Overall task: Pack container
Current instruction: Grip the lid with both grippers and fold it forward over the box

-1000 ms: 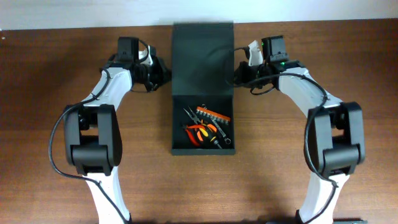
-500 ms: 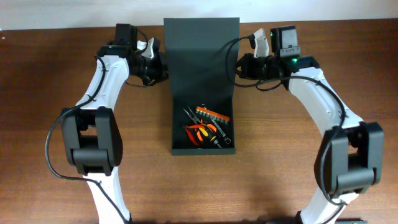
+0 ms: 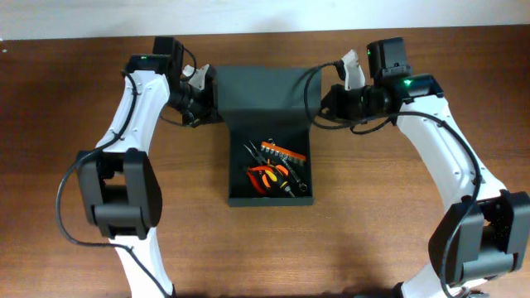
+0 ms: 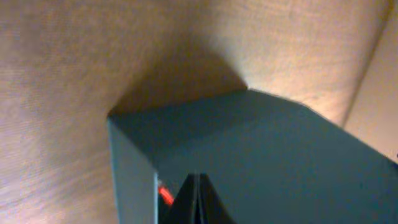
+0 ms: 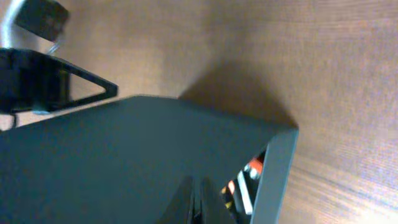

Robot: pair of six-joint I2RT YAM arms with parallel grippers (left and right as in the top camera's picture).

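Left claw (image 3: pixel 209 94): pinched on lid (image 3: pixel 263 89) edge, sharing the lift.
Right claw (image 3: pixel 321 98): pinched on the opposite edge, keeps it level.
Tools (image 3: pixel 277 170): in box (image 3: pixel 269 202); closing likely next.

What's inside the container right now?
In the container: orange-handled pliers, a row of orange bits and darker hand tools, piled right of centre. The raised lid covers none of it; anything beneath the pile is hidden.

My fingers (image 4: pixel 185 208) are showing as dark wedges. Behind them I am wearing white shells on left arm (image 3: pixel 137 108) and right arm (image 3: pixel 451 153), with black joints and looping black cables (image 3: pixel 60 203). A green light (image 3: pixel 407 82) is glowing just behind the right fingers.
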